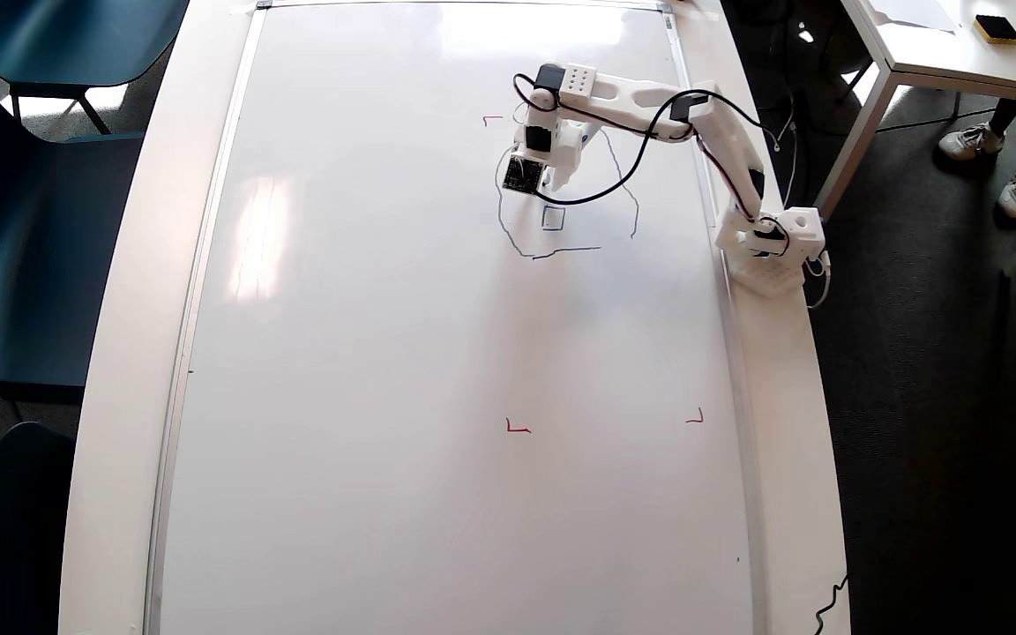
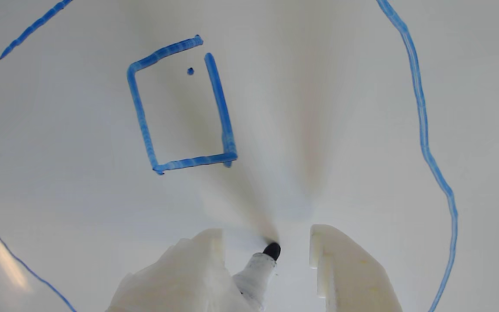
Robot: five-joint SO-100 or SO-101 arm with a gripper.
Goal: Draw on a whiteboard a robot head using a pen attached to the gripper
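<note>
Pen (image 2: 262, 264) tip seemingly touching glossy whiteboard (image 1: 367, 370), blue chairs (image 1: 23, 265) beside

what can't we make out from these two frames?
- Overhead view: the arm covers the top of the robot head outline on the whiteboard; the pen is hidden under the gripper.
- Wrist view: pen body cut off by the bottom edge; tip contact unclear.

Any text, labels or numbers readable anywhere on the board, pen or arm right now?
None: no readable words, brands or numbers in either view.
The glossy white whiteboard carries only blue drawn lines, a small blue square and red corner marks.
The slim white pen shows no legible print.
</note>
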